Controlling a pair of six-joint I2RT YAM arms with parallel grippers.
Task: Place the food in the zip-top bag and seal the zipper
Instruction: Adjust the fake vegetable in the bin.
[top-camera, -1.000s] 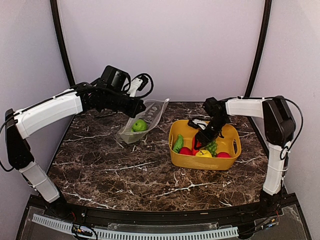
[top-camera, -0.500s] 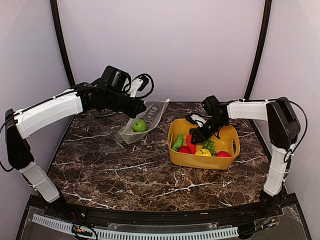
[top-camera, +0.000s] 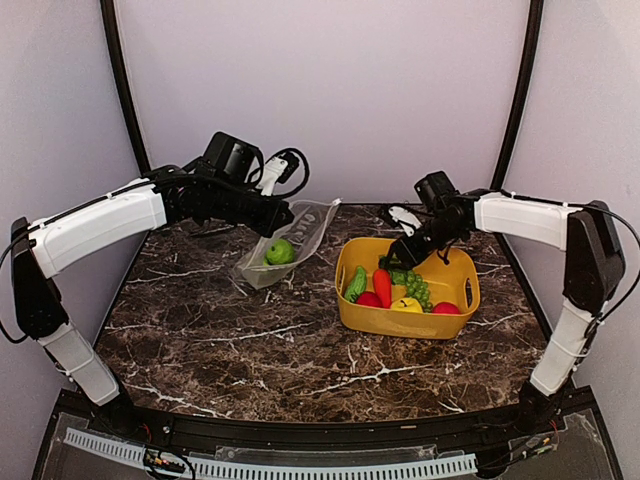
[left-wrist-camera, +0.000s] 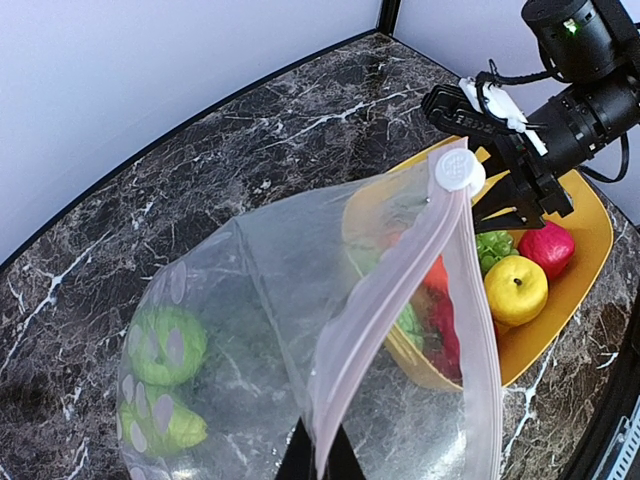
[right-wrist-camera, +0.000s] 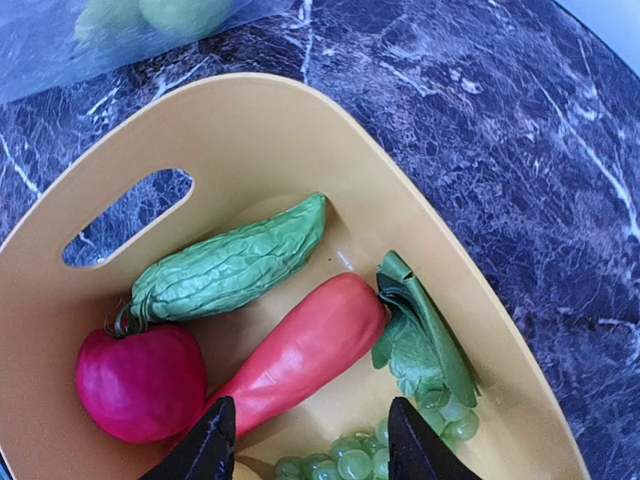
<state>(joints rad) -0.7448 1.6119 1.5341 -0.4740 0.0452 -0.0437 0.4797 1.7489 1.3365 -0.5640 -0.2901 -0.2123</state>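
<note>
Clear dotted bag (left-wrist-camera: 260, 300) pinched tight between left fingers (left-wrist-camera: 298, 465); right fingers (right-wrist-camera: 205, 445) half-spread astride knobbly grapes (right-wrist-camera: 345, 465), grip unclear.

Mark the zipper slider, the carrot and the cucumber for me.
zipper slider (left-wrist-camera: 459, 170), left wrist view, centre of the round white tab.
carrot (right-wrist-camera: 305, 350), right wrist view, middle of its red-orange body.
cucumber (right-wrist-camera: 230, 268), right wrist view, middle of its bumpy green skin.
</note>
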